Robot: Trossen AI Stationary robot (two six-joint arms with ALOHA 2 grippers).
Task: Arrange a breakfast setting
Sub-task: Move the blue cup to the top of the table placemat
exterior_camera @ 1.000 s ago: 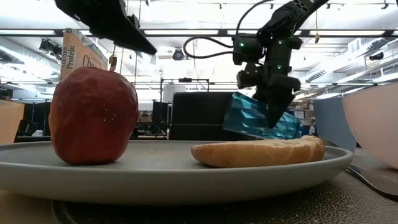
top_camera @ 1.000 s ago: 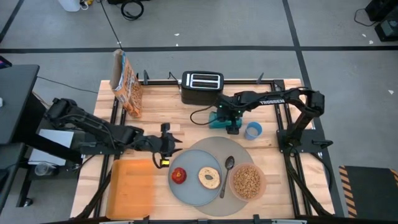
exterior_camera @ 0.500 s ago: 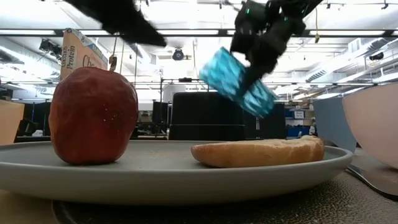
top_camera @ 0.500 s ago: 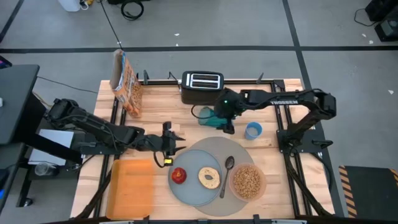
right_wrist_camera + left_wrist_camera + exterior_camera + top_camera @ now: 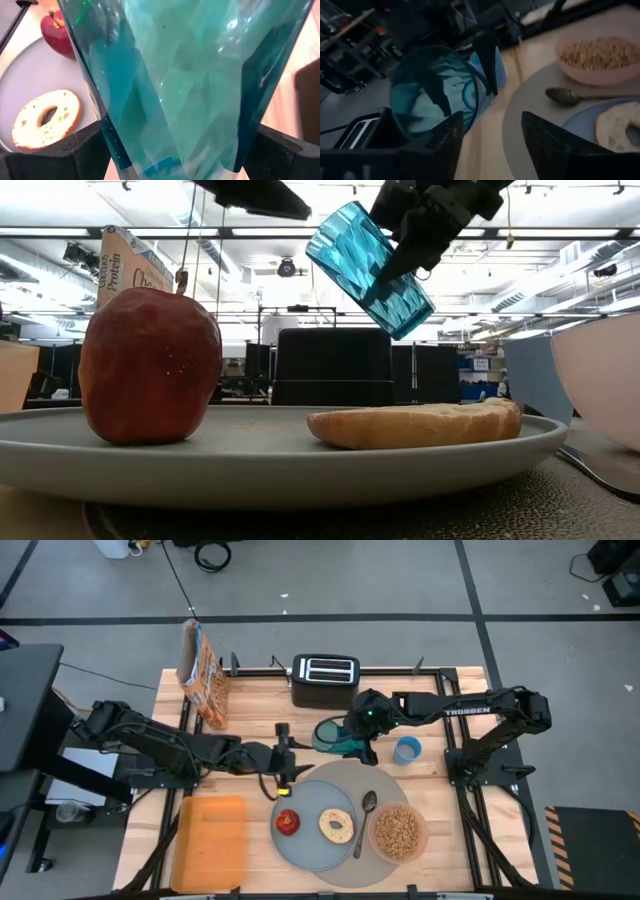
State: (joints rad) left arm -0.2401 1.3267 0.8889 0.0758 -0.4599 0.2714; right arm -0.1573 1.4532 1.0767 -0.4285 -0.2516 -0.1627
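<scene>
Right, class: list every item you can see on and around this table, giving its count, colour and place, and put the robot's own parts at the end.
Mat: one, grey, round, table's front.
Plate: one, grey-blue, on the mat.
Apple: one, red, on the plate.
Bagel: one, tan, on the plate beside the apple.
Spoon: one, metal, between plate and bowl.
Bowl: one, pink, holding brown cereal, on the mat.
Tumbler: one, teal, tilted in the air.
Small cup: one, light blue, behind the mat.
Toaster: one, black, table's back.
Cereal box: one, orange, back left.
Tray: one, orange, front left.
Right gripper: dark, clamped on the tumbler.
Left gripper: dark, open, near the tumbler's mouth.
</scene>
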